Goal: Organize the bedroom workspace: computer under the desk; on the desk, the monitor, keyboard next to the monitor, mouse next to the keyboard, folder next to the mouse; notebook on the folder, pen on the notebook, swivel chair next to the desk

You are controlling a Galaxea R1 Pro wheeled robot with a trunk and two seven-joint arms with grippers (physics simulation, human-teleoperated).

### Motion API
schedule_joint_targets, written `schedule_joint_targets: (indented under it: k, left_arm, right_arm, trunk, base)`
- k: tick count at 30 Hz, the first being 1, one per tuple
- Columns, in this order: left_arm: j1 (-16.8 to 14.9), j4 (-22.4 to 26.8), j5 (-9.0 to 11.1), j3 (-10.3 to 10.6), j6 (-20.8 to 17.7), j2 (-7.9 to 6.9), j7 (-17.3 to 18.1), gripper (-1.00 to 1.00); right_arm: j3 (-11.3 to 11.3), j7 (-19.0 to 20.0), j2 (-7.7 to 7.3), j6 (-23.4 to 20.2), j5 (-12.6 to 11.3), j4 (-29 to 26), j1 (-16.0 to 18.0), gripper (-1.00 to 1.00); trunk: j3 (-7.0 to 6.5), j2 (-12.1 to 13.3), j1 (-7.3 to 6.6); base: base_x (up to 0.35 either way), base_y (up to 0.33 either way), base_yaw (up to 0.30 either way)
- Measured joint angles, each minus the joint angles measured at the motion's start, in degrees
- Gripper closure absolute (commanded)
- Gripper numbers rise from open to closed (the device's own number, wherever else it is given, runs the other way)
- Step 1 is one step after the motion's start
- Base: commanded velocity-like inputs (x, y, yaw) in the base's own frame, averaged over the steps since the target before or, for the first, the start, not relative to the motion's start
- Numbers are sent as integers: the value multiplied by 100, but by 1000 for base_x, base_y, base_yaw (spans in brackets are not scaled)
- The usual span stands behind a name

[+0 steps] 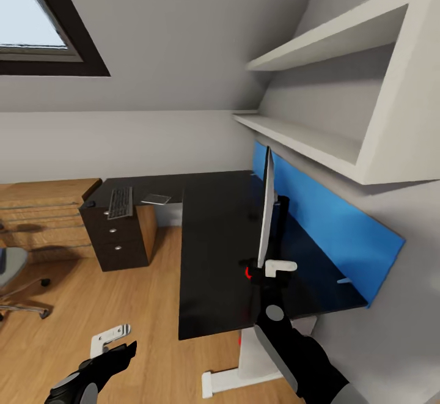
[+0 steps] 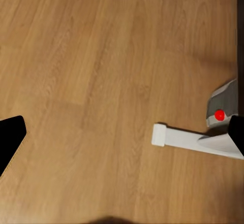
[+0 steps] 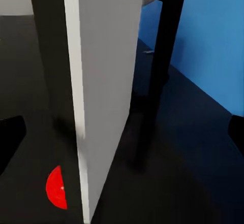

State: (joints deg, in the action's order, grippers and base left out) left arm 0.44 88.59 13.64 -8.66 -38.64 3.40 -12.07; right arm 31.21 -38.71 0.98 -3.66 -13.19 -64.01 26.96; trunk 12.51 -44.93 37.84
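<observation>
The monitor [image 1: 266,208] stands on the black desk [image 1: 214,257], seen edge-on, with a red light [image 1: 247,272] at its near lower corner. My right gripper [image 1: 269,267] is open astride that near edge; in the right wrist view the pale panel edge [image 3: 101,82] rises between the wide-apart fingers [image 3: 10,140], with no contact visible. The keyboard [image 1: 120,202] lies at the desk's far left end above the drawer unit [image 1: 119,239]. Part of the grey swivel chair [image 1: 12,269] shows at the left edge. Low at the left, my left gripper [image 1: 116,346] hangs open over the wooden floor [image 2: 101,56].
A flat grey sheet [image 1: 156,198] lies on the desk beside the keyboard. A blue panel [image 1: 330,220] backs the desk below white wall shelves [image 1: 318,141]. The desk's white foot [image 2: 188,140] and a grey part with a red dot [image 2: 219,113] sit on the floor. Wooden drawers [image 1: 43,214] stand at the left.
</observation>
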Motion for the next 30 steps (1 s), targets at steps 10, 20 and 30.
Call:
schedule_joint_targets:
  k: [10, 20, 30]
  left_arm:
    - [0, -1, -1, 0, -5, -1, 8, -100]
    - [0, -6, -1, 3, -1, -1, 9, -100]
    - [0, -10, -9, 9, 0, -1, 14, -100]
  right_arm:
    - [0, 0, 0, 0, 0, 0, -3, -100]
    - [-4, 0, 0, 0, 0, 0, -2, -100]
    - [-8, -2, -5, 0, 0, 5, -2, -100]
  trunk:
    - [0, 0, 1]
    - [0, 0, 1]
    - [0, 0, 1]
  base:
    - [34, 28, 0]
    - [165, -2, 0]
    - [127, -98, 0]
